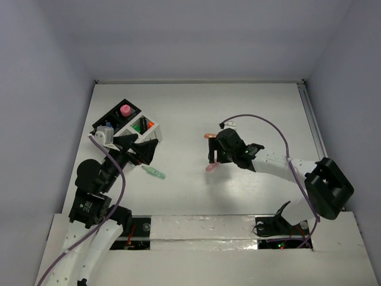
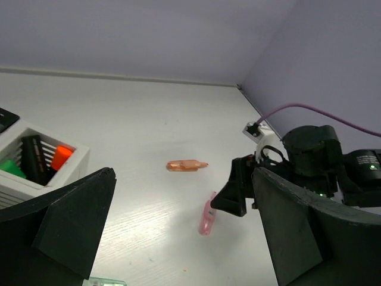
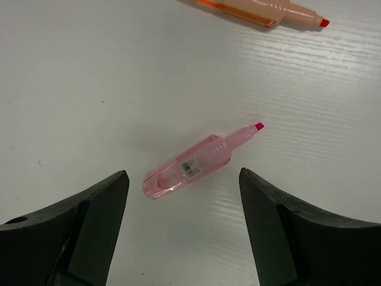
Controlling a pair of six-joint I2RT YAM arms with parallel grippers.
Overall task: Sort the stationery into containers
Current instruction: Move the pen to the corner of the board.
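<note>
Pink and translucent, the highlighter (image 3: 189, 167) lies mid-surface between the right claw's (image 3: 183, 182) spread jaws, ungripped. Next, probably: lower, pinch it, carry it left to the white box (image 1: 147, 128). An orange highlighter (image 3: 262, 12) lies just beyond. The left claw (image 2: 183, 179), also spread, hovers beside the boxes and may block that approach.

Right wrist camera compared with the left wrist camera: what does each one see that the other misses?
Right wrist only: the small printed label on the pink highlighter, framed by the open right gripper's fingers. Left wrist only: the white container holding green, black and orange pens. Both: the pink highlighter and the orange highlighter lying apart on the table.
</note>
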